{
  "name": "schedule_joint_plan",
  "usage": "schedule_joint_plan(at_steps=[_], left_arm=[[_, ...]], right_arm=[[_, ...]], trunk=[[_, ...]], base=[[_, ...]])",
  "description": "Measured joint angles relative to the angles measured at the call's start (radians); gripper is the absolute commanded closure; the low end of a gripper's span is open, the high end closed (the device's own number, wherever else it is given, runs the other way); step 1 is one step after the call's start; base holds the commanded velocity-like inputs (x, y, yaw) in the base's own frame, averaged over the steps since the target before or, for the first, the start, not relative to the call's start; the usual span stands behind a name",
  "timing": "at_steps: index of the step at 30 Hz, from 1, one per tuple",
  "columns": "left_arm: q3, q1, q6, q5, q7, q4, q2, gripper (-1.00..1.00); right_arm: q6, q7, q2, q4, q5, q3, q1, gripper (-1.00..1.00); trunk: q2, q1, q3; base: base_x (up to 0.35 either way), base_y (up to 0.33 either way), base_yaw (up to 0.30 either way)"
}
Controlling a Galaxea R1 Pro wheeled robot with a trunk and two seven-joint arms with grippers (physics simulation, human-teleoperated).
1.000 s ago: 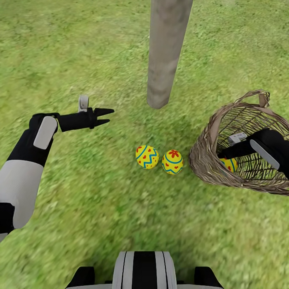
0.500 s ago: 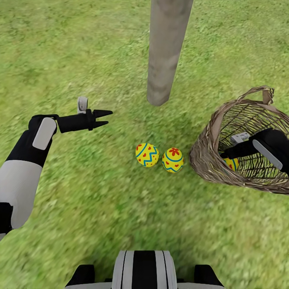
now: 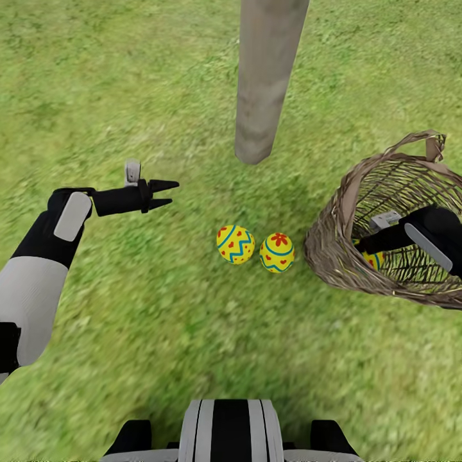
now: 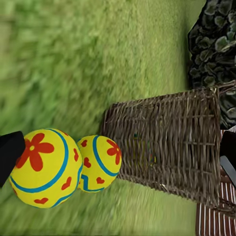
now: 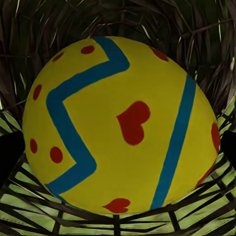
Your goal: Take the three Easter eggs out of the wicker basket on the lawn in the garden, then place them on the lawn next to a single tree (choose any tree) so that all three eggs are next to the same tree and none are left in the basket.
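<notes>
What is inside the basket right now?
Inside the basket lies one egg, with the right gripper reaching in at it. The arm and wicker wall hide most of the egg from the head view; the basket's floor beneath it is covered.

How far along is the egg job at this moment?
Done: two eggs lie on the lawn near the tree. In hand: the right gripper is inside the wicker basket, its fingers flanking the third egg; whether it grips is unclear. Left: lift that egg out and set it beside the others.
</notes>
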Motion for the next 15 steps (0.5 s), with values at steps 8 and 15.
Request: schedule_joint_plan(at_steps=[8, 15], left_arm=[[-0.001, 0.000, 0.000, 0.001, 0.000, 0.002, -0.001, -1.00], [-0.001, 0.000, 0.000, 0.001, 0.000, 0.002, -0.001, -1.00]], right_arm=[[0.001, 0.005, -0.018, 0.000, 0.001, 0.000, 0.000, -1.00], [0.000, -0.009, -0.027, 0.000, 0.000, 0.001, 0.000, -1.00]], trunk=[[-0.001, 0.001, -0.008], [-0.001, 0.001, -0.008]], base=[[0.000, 0.000, 0.000], [0.000, 0.000, 0.000]])
